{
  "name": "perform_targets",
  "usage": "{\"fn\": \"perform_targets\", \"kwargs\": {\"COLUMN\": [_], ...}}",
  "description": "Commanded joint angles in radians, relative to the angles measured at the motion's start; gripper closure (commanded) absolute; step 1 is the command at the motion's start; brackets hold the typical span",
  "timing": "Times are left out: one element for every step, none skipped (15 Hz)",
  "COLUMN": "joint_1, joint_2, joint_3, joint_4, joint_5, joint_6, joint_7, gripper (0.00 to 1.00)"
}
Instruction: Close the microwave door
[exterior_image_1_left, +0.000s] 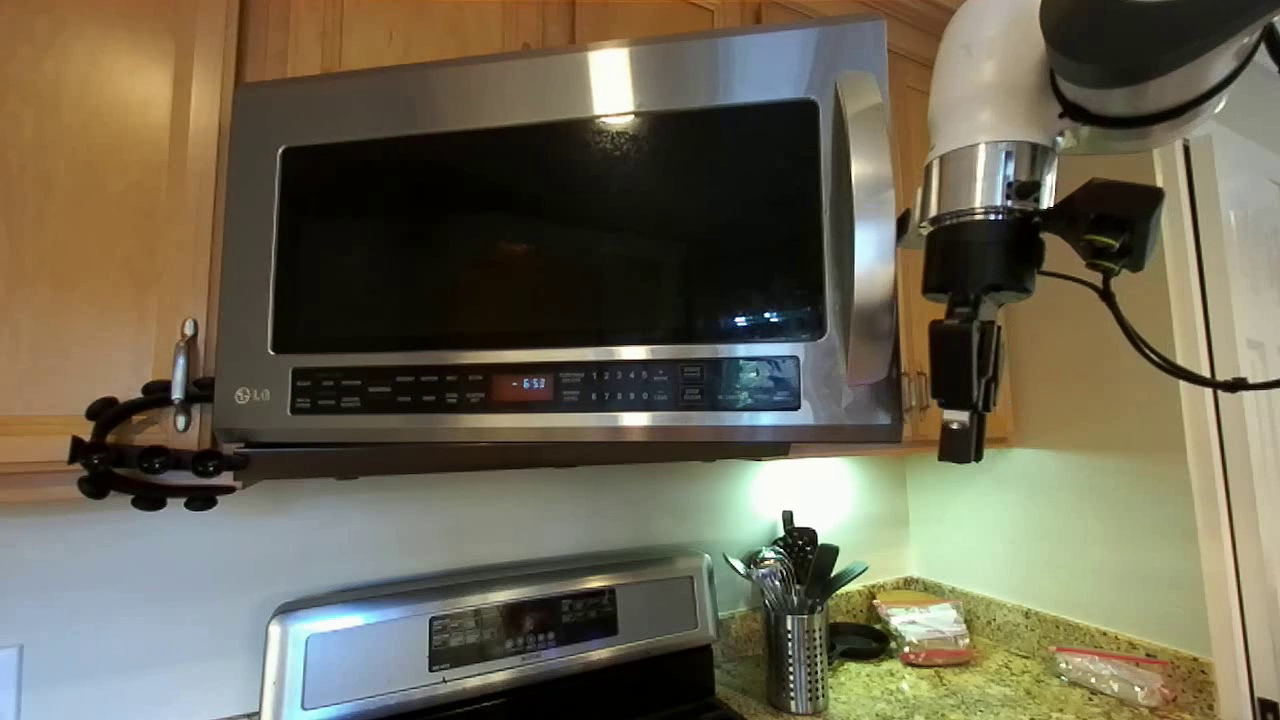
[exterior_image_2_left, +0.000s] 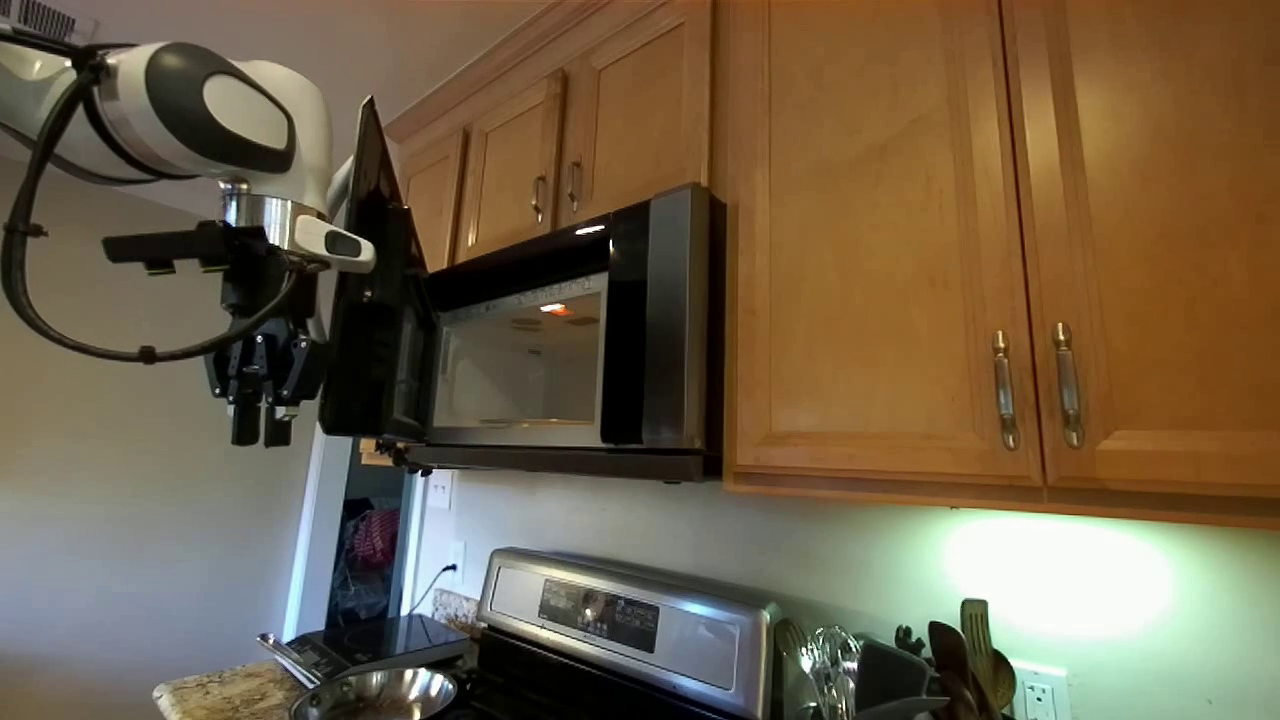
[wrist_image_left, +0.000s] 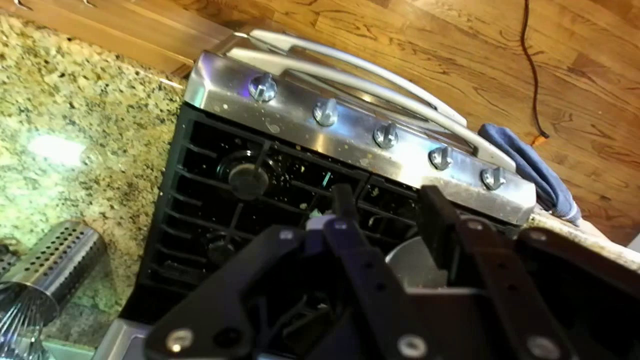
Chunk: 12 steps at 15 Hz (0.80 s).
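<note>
Well above the stove: one microwave door (exterior_image_1_left: 550, 230), swung out; one gripper (exterior_image_2_left: 262, 428), spread, empty. We should press the outer face beside the handle (exterior_image_1_left: 871, 230), steadily.

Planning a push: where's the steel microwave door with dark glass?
In an exterior view, the door stands open at left, beside the black end effector.

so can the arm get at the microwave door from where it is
Probably yes: the claw hangs beside the open microwave door, near its handle, with nothing visible between them.
</note>
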Motion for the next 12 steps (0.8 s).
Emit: {"fn": "perform_targets", "kwargs": {"joint_1": [0.029,0.031,0.032,0.033,0.033,0.03,0.022,0.014,0.013,0.006,0.0,-0.008], "joint_2": [0.002,0.005,0.006,0.007,0.008,0.008,0.005,-0.001,-0.001,-0.001,0.001,0.004], "joint_3": [0.014,0.02,0.021,0.018,0.019,0.018,0.018,0.016,0.009,0.006,-0.001,-0.009], "joint_4": [0.012,0.014,0.014,0.013,0.014,0.013,0.008,0.0,-0.005,-0.009,-0.012,-0.016], "joint_5": [0.03,0.024,0.022,0.024,0.024,0.021,0.014,0.006,0.001,-0.01,-0.023,-0.041], "joint_6": [0.084,0.101,0.116,0.13,0.14,0.152,0.177,0.198,0.223,0.249,0.278,0.303], "joint_7": [0.026,0.026,0.026,0.021,0.024,0.025,0.029,0.032,0.024,0.021,0.016,0.011], "gripper": [0.91,0.95,0.96,0.98,1.0,1.0,0.98,0.97,0.97,0.96,0.97,0.96]}}
